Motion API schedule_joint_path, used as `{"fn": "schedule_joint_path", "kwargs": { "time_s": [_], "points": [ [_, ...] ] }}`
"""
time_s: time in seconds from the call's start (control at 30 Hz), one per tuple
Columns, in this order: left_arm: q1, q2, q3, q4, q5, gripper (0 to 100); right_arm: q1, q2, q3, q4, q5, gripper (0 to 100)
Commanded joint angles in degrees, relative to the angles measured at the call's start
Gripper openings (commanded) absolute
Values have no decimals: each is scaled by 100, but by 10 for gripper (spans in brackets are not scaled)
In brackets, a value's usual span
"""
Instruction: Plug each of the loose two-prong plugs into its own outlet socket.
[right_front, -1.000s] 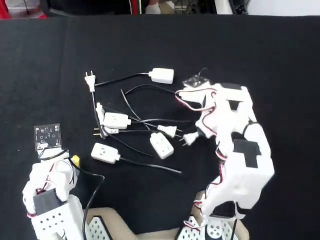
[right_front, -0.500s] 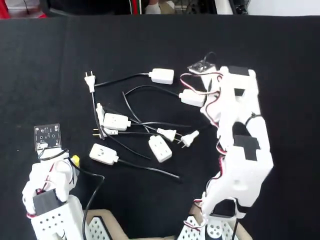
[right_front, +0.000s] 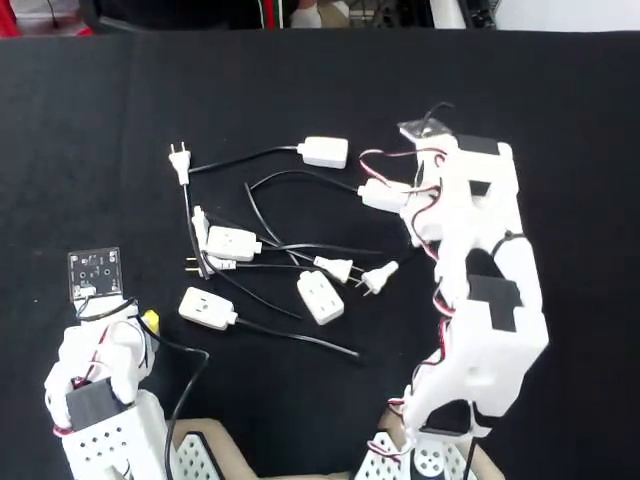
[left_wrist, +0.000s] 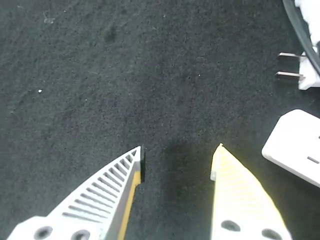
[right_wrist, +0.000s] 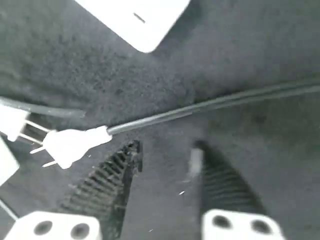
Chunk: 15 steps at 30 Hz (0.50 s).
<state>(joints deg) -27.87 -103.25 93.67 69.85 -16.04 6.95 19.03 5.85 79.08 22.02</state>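
No readable text, number, brand or sign anywhere. Tiny pale marks on the small black square board (right_front: 95, 272) at the lower left of the high view, too small to make out.
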Motion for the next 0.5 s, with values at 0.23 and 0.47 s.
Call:
{"fn": "schedule_joint_path", "kwargs": {
  "time_s": [0.23,0.47],
  "points": [
    [13,-44,-22,35,-53,235,-501,-400,971,-1459,-1275,308],
    [13,-44,-22,35,-53,235,-466,84,945,-1495,-1284,291]
  ]
}}
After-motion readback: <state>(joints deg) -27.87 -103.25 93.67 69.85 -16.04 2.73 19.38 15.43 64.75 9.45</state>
